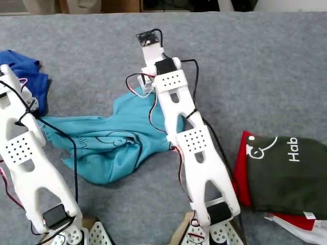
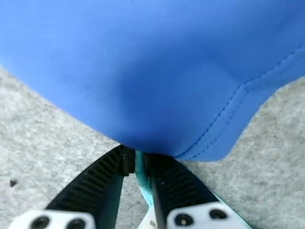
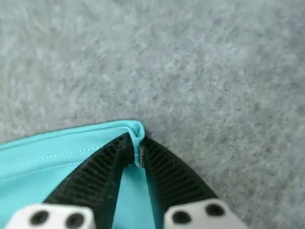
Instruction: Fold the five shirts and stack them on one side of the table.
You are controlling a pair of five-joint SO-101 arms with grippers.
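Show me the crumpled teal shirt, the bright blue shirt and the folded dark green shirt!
crumpled teal cloth shirt [image 1: 110,153]: high view, its wrinkled middle.
bright blue cloth shirt [image 1: 40,81]: high view, its bunched fabric.
folded dark green cloth shirt [image 1: 286,181]: high view, its flat top.

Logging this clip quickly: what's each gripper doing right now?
Left gripper: shut on the crumpled teal fabric shirt.
Right gripper: shut on the same shirt's stitched edge.

Bright, even overhead light, soft shadow under the blue shirt [image 2: 143,71] edge
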